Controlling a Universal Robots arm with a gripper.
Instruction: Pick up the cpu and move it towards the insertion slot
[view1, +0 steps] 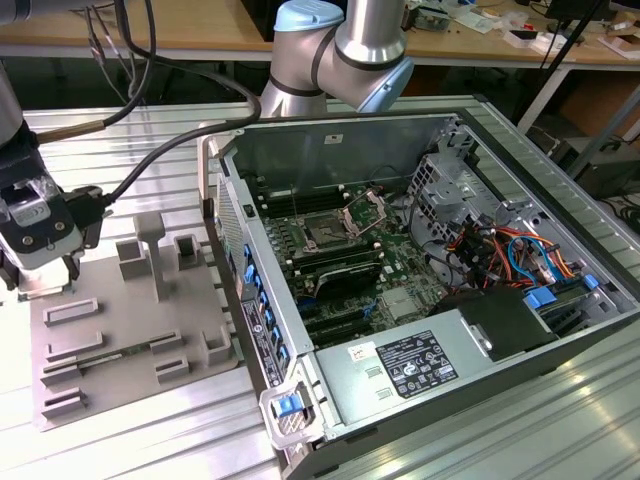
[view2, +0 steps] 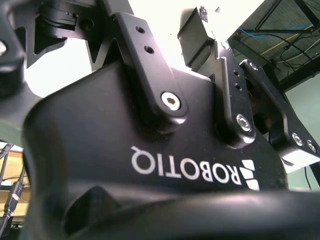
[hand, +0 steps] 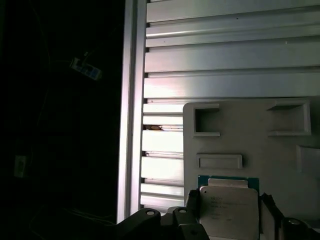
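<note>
At the exterior view's left edge, the gripper (view1: 42, 262) hangs over the far corner of the grey tray (view1: 130, 330), partly cut off by the frame, with its fingertips hard to make out there. In the first wrist view its dark fingers (hand: 193, 212) stand against two opposite sides of the cpu (hand: 229, 212), and it looks closed on the chip. The cpu's lower edge is cut off. Its top is flat, pale, silvery metal with faint print, and a thin green border shows along one edge. The tray is matte plastic with raised rectangular blocks and frames, and it rests on a ribbed aluminium tabletop (view1: 150, 440). The insertion slot (view1: 326, 236), dark and square inside a shiny steel frame, lies well apart in the open computer case (view1: 330, 150)
</note>
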